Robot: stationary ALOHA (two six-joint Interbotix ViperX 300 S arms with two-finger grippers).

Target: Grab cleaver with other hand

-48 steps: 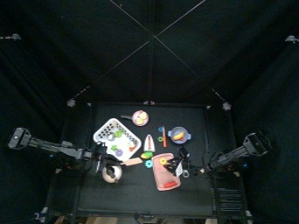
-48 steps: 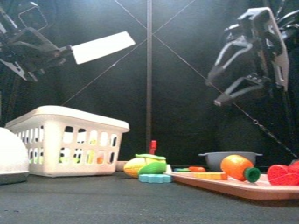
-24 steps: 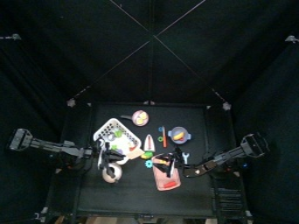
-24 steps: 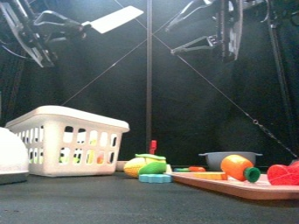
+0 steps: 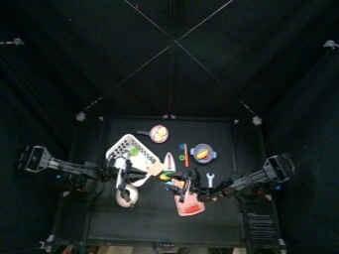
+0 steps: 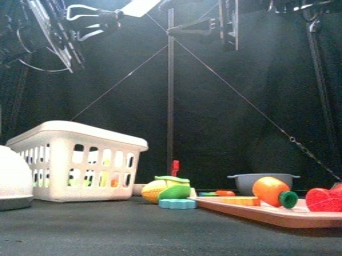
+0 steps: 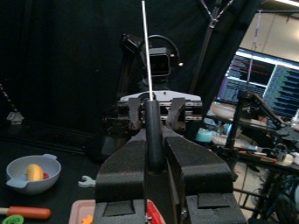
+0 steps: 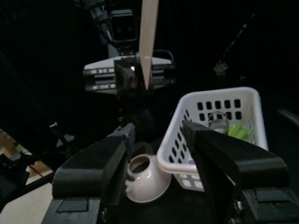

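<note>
My left gripper (image 6: 91, 12) is shut on the dark handle of the cleaver (image 6: 140, 6) and holds it high above the table, pale blade pointing to the right. In the left wrist view the cleaver (image 7: 147, 79) stands edge-on between my jaws (image 7: 152, 156). My right gripper (image 6: 185, 26) is open and faces the left one, a short way from the blade's free end. In the right wrist view the blade (image 8: 149, 26) rises beyond my spread jaws (image 8: 163, 140), apart from them.
A white basket (image 6: 78, 158) stands at the table's left beside a white domed object (image 6: 11, 180). A cutting board (image 6: 267, 212) with toy food lies at the right, behind it a grey bowl (image 6: 241, 181). Toy fruit (image 6: 167, 190) sits mid-table.
Both arms have risen. The left gripper has carried the cleaver up and rightward. The right gripper has swung left and now faces the blade.
</note>
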